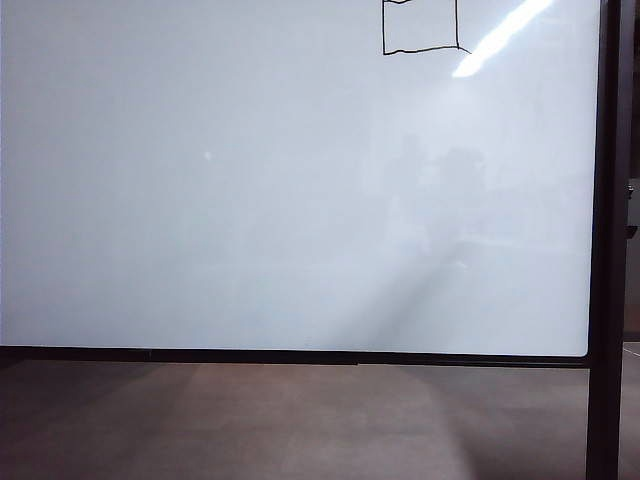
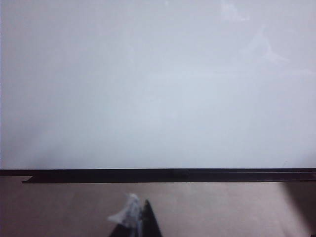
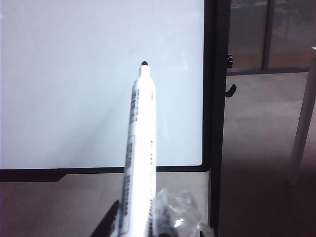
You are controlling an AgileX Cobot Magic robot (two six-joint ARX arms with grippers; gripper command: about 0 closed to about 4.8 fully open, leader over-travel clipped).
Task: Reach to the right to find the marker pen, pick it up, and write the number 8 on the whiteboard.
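Right gripper (image 3: pixel 148 229) is clamping its jaws on the marker pen (image 3: pixel 139 148), dark tip pointing ahead at the whiteboard (image 3: pixel 74 74); left gripper (image 2: pixel 140 222) jaws are looking pinched together, empty; the number 8 (image 1: pixel 420 28) is sitting boxy high on the board

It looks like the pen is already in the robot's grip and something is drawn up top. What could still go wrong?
1. The slim white marker pen in the right tool points at the large glossy whiteboard without touching it; if it slips in the grip, any further strokes may wobble.
2. The boxy black outline runs off the top of the exterior view, so whether it reads as an 8 cannot be checked.
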